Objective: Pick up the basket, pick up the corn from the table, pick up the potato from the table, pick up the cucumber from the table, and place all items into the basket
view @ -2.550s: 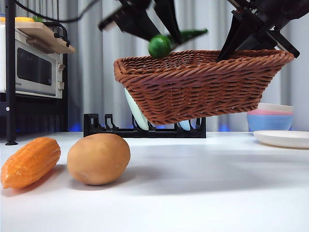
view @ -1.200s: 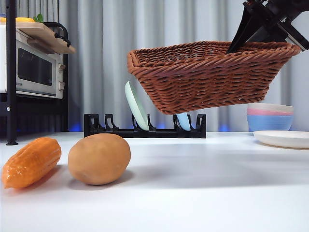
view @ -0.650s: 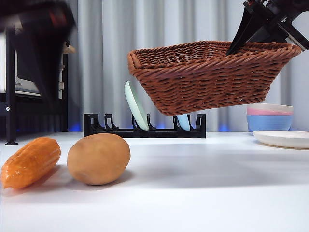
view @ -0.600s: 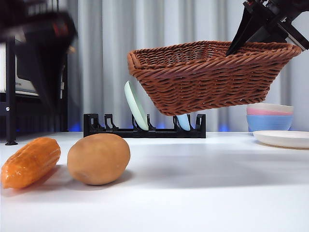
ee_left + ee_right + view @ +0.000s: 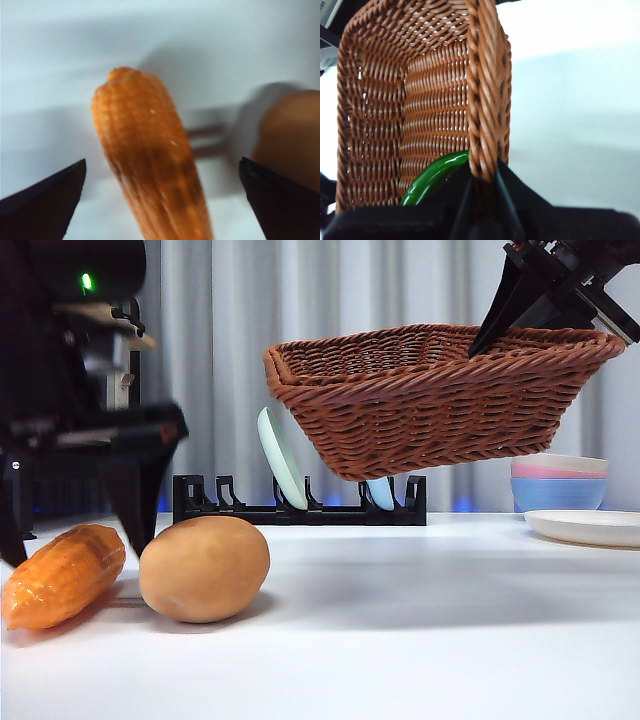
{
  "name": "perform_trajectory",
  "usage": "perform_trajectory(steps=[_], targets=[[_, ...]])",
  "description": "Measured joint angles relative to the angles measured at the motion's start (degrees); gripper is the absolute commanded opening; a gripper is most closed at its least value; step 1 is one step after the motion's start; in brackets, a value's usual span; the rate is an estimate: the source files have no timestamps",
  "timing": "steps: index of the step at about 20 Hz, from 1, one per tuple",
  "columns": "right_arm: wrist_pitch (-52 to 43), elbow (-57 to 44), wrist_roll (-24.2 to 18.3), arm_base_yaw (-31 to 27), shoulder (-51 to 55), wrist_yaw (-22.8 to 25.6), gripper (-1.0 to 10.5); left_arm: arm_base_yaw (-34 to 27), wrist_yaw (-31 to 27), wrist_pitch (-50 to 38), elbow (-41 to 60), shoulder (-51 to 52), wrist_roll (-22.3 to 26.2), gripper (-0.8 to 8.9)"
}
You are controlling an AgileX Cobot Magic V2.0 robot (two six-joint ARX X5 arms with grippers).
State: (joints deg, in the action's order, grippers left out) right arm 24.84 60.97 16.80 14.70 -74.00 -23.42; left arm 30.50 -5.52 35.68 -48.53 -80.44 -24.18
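The right gripper (image 5: 487, 340) pinches the braided rim of the basket (image 5: 430, 400) and holds it up in the air, well above the table (image 5: 420, 640). The basket hangs a bit tilted. In the right wrist view the two black jaws squeeze the rim, one on the inside and one on the outside. The cucumber (image 5: 434, 177) lies inside the basket, down at the bottom near that gripper. It is shiny and dark green, and only part of it shows.

The left gripper (image 5: 75, 535) is low at the left side of the table. Its jaws are spread wide and point down, one on each side of the corn (image 5: 62, 575). In the left wrist view the corn (image 5: 150, 160) sits in the gap between the two jaws, and they do not touch it. The corn is orange and bumpy and lies flat on the table.

The potato (image 5: 204, 568) lies on the table just beside the corn, on the side toward the basket. It is big, smooth and brown.

Behind them a black dish rack (image 5: 300, 505) holds a pale green plate (image 5: 280, 458). At the far right, some bowls (image 5: 558, 483) are stacked, and a white plate (image 5: 585, 527) lies in front of them.
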Motion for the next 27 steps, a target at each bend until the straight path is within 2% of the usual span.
perform_trajectory(steps=[1, 3, 4, 7, 12, 16, 20, 23, 25, 27], targets=[[0.02, 0.00, -0.09, 0.00, 0.00, 0.00, -0.1, -0.66, 0.02, -0.44, 0.00, -1.22, 0.37, 5.56], [0.00, 0.00, -0.09, -0.02, 0.00, 0.00, -0.1, -1.68, 0.09, -0.98, 0.00, -2.99, 0.90, 4.60], [0.02, 0.00, -0.09, -0.02, 0.00, 0.00, -0.1, -2.14, 0.07, -1.20, 0.00, -3.61, 1.29, 3.72], [0.00, 0.00, -0.09, -0.02, 0.00, 0.00, -0.1, -2.71, -0.02, -1.62, 0.00, -4.20, 3.04, 0.12], [0.00, 0.00, -0.11, -0.02, 0.00, 0.00, -0.1, -2.71, 0.81, -1.84, 0.00, -3.96, 7.37, -0.08], [0.00, 0.00, -0.11, -0.04, 0.00, 0.00, -0.1, -2.73, 4.57, 4.07, 0.02, -0.96, 11.19, -0.08], [0.00, 0.00, -0.11, -0.04, 0.00, 0.02, -0.1, -2.73, 8.98, 13.14, -0.02, 8.46, 15.50, -0.08], [0.00, 0.00, -0.11, -0.04, 0.00, 0.02, -0.1, -2.73, 13.20, 20.20, -1.27, 16.63, 16.94, -0.08], [0.00, 0.00, -0.11, -0.04, 0.00, 0.02, -0.1, -2.73, 16.44, 21.42, -3.37, 21.86, 17.18, -0.08], [0.00, 0.00, -0.11, -0.02, 0.00, 0.00, -0.1, -2.73, 19.61, 18.88, -6.10, 26.64, 17.05, -0.08]])
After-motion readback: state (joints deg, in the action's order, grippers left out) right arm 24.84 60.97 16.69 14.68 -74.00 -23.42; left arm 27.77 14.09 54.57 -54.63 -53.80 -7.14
